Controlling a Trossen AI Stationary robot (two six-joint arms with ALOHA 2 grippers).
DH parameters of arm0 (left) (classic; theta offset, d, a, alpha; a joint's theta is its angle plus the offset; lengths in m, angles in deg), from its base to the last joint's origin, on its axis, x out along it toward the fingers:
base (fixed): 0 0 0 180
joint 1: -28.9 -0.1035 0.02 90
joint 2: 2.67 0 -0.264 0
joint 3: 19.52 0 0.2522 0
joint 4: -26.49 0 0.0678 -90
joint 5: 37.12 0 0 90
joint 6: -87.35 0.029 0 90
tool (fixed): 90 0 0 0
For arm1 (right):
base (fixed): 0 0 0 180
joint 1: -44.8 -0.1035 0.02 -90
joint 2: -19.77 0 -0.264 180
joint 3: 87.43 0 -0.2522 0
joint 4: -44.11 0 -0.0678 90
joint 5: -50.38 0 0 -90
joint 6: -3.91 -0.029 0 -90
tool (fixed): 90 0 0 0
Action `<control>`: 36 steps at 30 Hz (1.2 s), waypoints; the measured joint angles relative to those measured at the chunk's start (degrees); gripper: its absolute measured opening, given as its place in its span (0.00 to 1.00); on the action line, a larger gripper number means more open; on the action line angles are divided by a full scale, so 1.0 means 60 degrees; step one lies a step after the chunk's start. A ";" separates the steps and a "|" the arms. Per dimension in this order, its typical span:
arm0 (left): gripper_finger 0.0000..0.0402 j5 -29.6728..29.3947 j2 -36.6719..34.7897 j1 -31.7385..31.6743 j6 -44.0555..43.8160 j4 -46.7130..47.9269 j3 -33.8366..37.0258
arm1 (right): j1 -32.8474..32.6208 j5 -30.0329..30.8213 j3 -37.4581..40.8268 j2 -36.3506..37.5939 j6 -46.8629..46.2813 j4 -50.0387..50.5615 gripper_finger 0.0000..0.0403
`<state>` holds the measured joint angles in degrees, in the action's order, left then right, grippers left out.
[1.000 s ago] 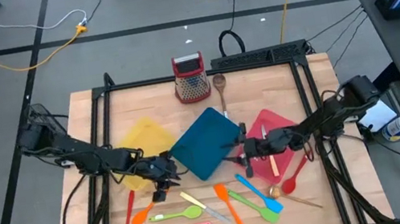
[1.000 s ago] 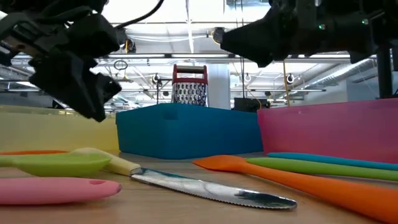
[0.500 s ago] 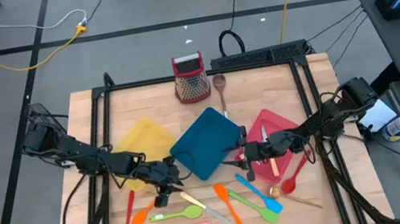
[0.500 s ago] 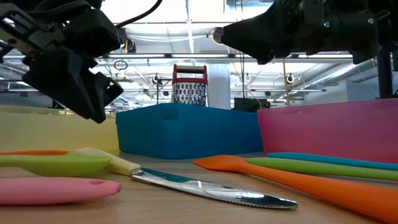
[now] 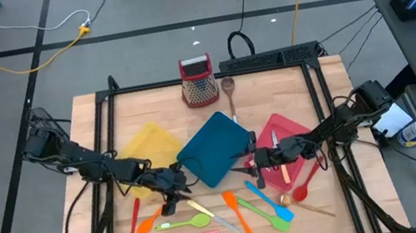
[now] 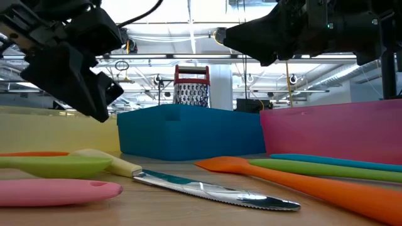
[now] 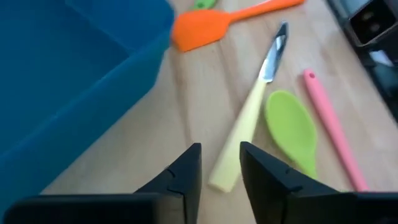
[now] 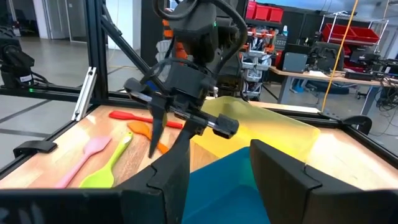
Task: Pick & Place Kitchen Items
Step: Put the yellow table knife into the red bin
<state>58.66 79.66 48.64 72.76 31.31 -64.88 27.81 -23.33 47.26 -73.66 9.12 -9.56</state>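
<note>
Left hand [image 7: 219,168], fingers apart and empty, hovers just above the pale handle of the knife [image 7: 252,115] on the counter [image 7: 155,118], beside the green spoon [image 7: 291,129] and near the blue tray [image 7: 68,68]. Closing off-centre could skid the slim handle away or pinch the spoon as well. Right hand [image 8: 217,168], also apart and empty, waits over the blue tray's edge.

You had a pale, matt wooden table [image 5: 325,105] showing its grain. At its 12 o'clock stood a shiny perforated metal grater [image 6: 191,94]. The knife [image 6: 207,190] had a glossy serrated metal blade and a cream plastic handle. The pink spatula [image 6: 56,191] and green spoon [image 7: 291,132] looked smooth, soft-sheened plastic. The teal tray [image 6: 188,132] looked matt plastic.
</note>
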 joint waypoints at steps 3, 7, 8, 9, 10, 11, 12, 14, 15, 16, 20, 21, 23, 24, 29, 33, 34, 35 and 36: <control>0.37 -0.0058 0.0013 0.0244 0.0078 -0.0311 0.0000 | 0.0000 0.0000 0.0000 0.0000 0.0000 0.0005 0.40; 0.46 -0.0808 0.0209 0.0603 0.0529 -0.0426 0.0000 | 0.0000 0.0000 0.0000 0.0000 0.0000 0.0032 0.40; 0.48 -0.1041 0.0340 0.0696 0.0595 -0.0455 0.0000 | 0.0000 0.0000 0.0000 0.0000 0.0000 0.0043 0.40; 0.49 -0.1257 0.0516 0.0786 0.0621 -0.0475 0.0000 | 0.0000 0.0000 0.0000 0.0000 0.0000 0.0059 0.40; 0.50 -0.1426 0.0728 0.0880 0.0634 -0.0535 0.0000 | 0.0000 0.0000 0.0000 0.0000 0.0000 0.0073 0.40; 0.50 -0.1525 0.0922 0.0962 0.0667 -0.0612 0.0000 | 0.0000 0.0000 0.0000 0.0000 0.0000 0.0081 0.40; 0.50 -0.1602 0.1079 0.1040 0.0739 -0.0722 0.0000 | 0.0000 0.0000 0.0000 0.0000 0.0000 0.0085 0.40; 0.49 -0.1779 0.1341 0.1179 0.0874 -0.1092 -0.0002 | 0.0000 -0.0003 0.0000 0.0000 0.0000 0.0087 0.40; 0.48 -0.1811 0.1485 0.1217 0.0893 -0.1248 -0.0007 | 0.0000 -0.0003 0.0000 0.0000 0.0000 0.0096 0.40; 0.48 -0.1833 0.1625 0.1246 0.0901 -0.1337 -0.0007 | 0.0000 -0.0003 0.0000 0.0000 0.0000 0.0100 0.40; 0.45 -0.1818 0.2017 0.1298 0.0878 -0.1576 -0.0013 | 0.0000 -0.0005 0.0000 0.0000 0.0000 0.0097 0.40; 0.44 -0.1870 0.2100 0.1298 0.0895 -0.1558 -0.0013 | 0.0000 -0.0005 0.0000 0.0000 0.0000 0.0096 0.40; 0.43 -0.1968 0.2213 0.1304 0.0907 -0.1607 -0.0018 | 0.0000 -0.0007 0.0000 0.0000 0.0000 0.0099 0.40; 0.42 -0.1975 0.2262 0.1289 0.0928 -0.1635 -0.0022 | 0.0000 -0.0004 0.0000 0.0000 0.0000 0.0103 0.40; 0.28 -0.1925 0.2327 0.1274 0.1241 -0.1695 -0.0029 | 0.0000 -0.0002 0.0003 0.0000 -0.0004 0.0110 0.40; 0.20 -0.1939 0.2342 0.1265 0.1176 -0.1908 -0.0017 | 0.0000 0.0000 0.0004 0.0000 -0.0004 0.0110 0.40; 0.20 -0.1948 0.2347 0.1265 0.1163 -0.1981 -0.0012 | 0.0000 0.0000 0.0004 0.0000 -0.0004 0.0114 0.40; 0.20 -0.1957 0.2354 0.1264 0.1163 -0.2049 -0.0004 | 0.0000 0.0000 0.0004 0.0000 -0.0004 0.0117 0.40; 0.20 -0.1966 0.2361 0.1261 0.1163 -0.2106 0.0000 | 0.0000 0.0000 0.0004 0.0000 -0.0004 0.0118 0.40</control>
<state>46.87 93.82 56.21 79.74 18.68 -64.88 27.81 -23.33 47.28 -73.66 9.10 -8.85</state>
